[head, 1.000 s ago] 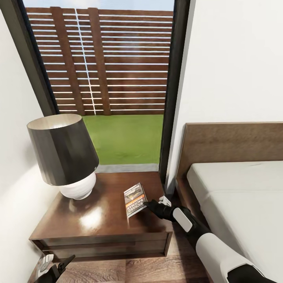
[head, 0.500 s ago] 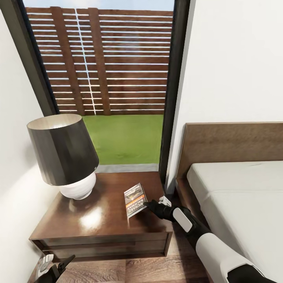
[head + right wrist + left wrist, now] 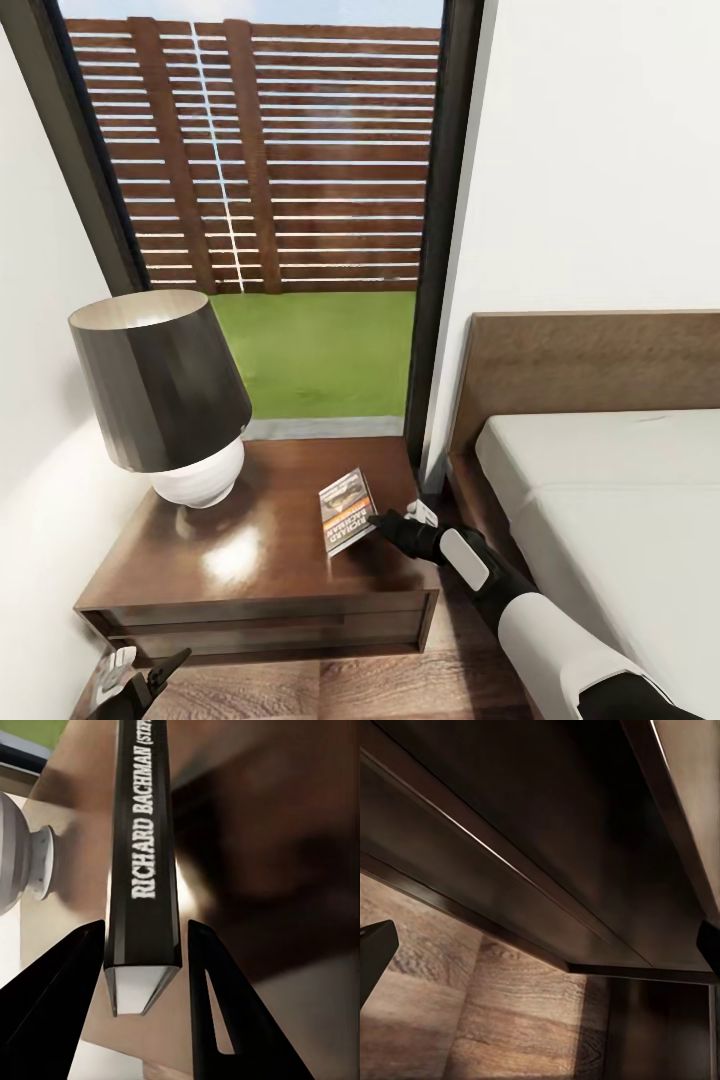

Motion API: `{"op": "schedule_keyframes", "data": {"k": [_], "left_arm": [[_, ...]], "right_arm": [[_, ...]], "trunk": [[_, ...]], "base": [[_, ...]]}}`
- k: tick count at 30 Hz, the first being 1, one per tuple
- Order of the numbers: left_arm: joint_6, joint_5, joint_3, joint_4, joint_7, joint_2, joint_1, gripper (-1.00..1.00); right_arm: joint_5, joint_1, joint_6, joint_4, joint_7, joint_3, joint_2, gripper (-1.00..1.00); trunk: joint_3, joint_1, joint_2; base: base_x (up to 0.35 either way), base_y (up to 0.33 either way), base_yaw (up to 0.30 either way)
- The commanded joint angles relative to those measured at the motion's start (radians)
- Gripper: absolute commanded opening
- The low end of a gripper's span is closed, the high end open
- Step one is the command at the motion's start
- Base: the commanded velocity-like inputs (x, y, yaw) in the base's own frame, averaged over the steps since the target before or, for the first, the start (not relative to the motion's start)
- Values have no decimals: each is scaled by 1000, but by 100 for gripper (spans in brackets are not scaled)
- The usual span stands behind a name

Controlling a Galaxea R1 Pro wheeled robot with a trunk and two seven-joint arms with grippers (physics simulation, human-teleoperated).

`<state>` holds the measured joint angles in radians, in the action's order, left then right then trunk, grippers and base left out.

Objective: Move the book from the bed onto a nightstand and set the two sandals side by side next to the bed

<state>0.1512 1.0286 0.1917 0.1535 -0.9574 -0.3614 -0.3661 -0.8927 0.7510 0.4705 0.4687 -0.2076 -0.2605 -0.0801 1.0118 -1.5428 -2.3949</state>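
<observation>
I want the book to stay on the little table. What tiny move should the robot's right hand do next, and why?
Probably draw the right gripper straight back. In the right wrist view its fingers stand apart on both sides of the book, seemingly not squeezing it, and the book already rests on the nightstand near the lamp.

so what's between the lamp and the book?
Bare nightstand top, nothing else, between lamp and book, per the head view.

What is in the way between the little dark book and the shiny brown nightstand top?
Nothing visible. The small dark grey paperback book already sits on the glossy dark-brown wooden nightstand, between the right gripper fingers. The lamp stands aside.
</observation>
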Motion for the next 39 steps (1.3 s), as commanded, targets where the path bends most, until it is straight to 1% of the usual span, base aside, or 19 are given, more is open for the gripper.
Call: {"op": "schedule_keyframes", "data": {"k": [1, 22, 31, 39], "left_arm": [[10, 10, 6, 0, -3, -1, 0, 100], [9, 10, 6, 0, -3, -1, 0, 100], [8, 10, 6, 0, -3, -1, 0, 100], [8, 10, 6, 0, -3, -1, 0, 100]], "right_arm": [[-2, 1, 2, 0, -1, -1, 0, -100], [0, 1, 2, -1, 6, 3, 0, -100], [-5, 1, 2, -34, 7, -1, 0, -100], [-7, 1, 2, -40, 7, -2, 0, -100]], "trunk": [[1, 0, 0], [1, 0, 0], [1, 0, 0], [1, 0, 0]], "base": [[0, 0, 0], [0, 0, 0], [0, 0, 0], [0, 0, 0]]}}
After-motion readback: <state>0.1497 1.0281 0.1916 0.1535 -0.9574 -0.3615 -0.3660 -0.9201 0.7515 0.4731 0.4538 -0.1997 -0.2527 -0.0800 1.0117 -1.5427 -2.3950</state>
